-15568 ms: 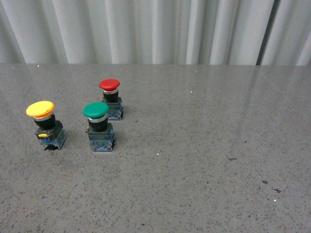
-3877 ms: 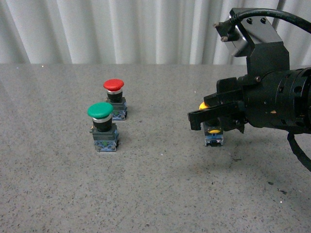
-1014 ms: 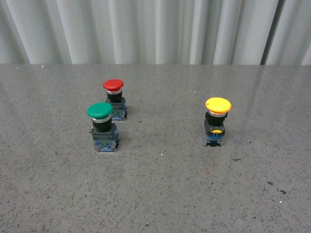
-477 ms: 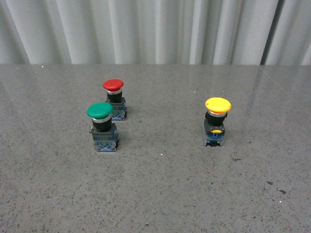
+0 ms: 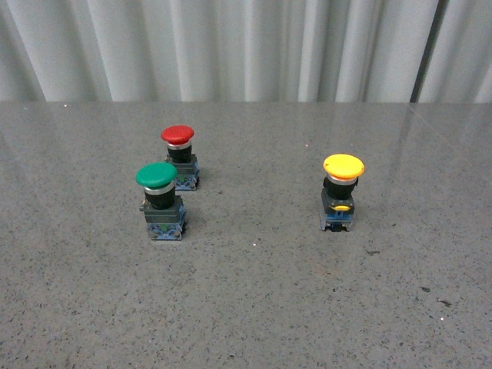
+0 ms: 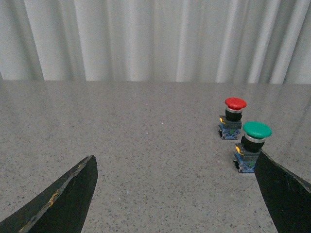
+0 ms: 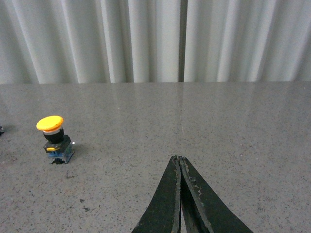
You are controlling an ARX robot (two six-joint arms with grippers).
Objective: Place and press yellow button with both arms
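Note:
The yellow button [image 5: 341, 192] stands upright on the grey table, right of centre in the front view, with its yellow cap up and a yellow tab on its block. The right wrist view shows the same yellow button [image 7: 54, 138] well off to one side of my right gripper [image 7: 177, 158], whose two black fingers are shut tip to tip on nothing. My left gripper [image 6: 175, 162] is open, its fingers wide apart over bare table. Neither arm appears in the front view.
A green-capped button [image 5: 159, 200] and a red-capped button [image 5: 178, 156] stand close together at the left of the speckled table [image 5: 254, 300]. In the left wrist view the green button [image 6: 252, 151] sits just beyond one finger. White pleated curtain closes the back.
Since 3.9 s ago the right arm has let go of the yellow button and withdrawn from the front view. Over the last second the buttons have stayed still.

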